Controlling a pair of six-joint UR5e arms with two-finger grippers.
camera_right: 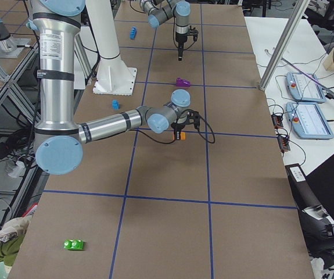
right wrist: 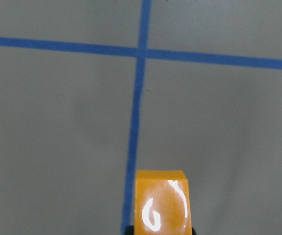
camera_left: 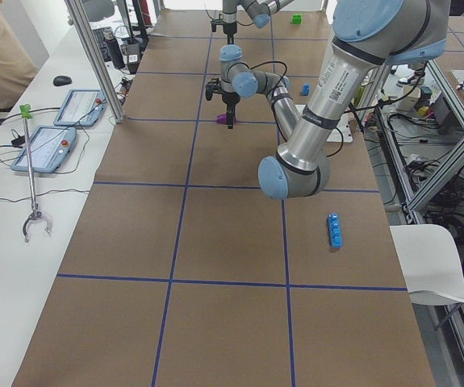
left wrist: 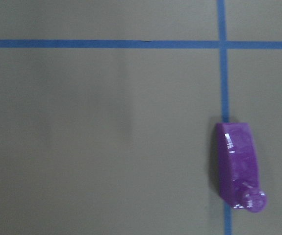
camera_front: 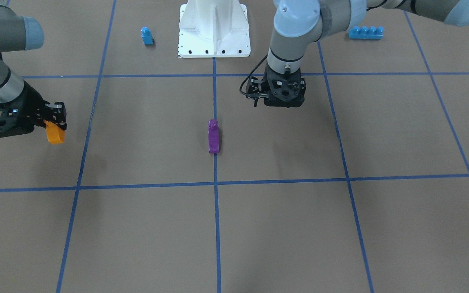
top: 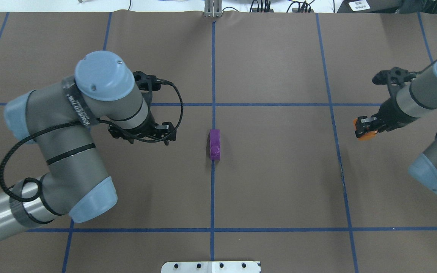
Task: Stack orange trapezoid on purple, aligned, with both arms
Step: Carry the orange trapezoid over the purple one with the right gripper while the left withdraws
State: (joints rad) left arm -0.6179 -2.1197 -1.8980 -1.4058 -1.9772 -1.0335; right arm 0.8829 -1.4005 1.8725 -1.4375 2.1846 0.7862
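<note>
I see a brown table (top: 279, 182) with a blue tape grid (top: 279, 104) and the white robot base (camera_front: 214, 28) at its edge. Left gripper (camera_front: 283, 95) hangs near the purple block (top: 215, 144). Its fingers are wide open. The purple block lies on the centre line. Right gripper (top: 364, 129) is clamped on the orange trapezoid (top: 366, 135), off the table, well apart.
</note>
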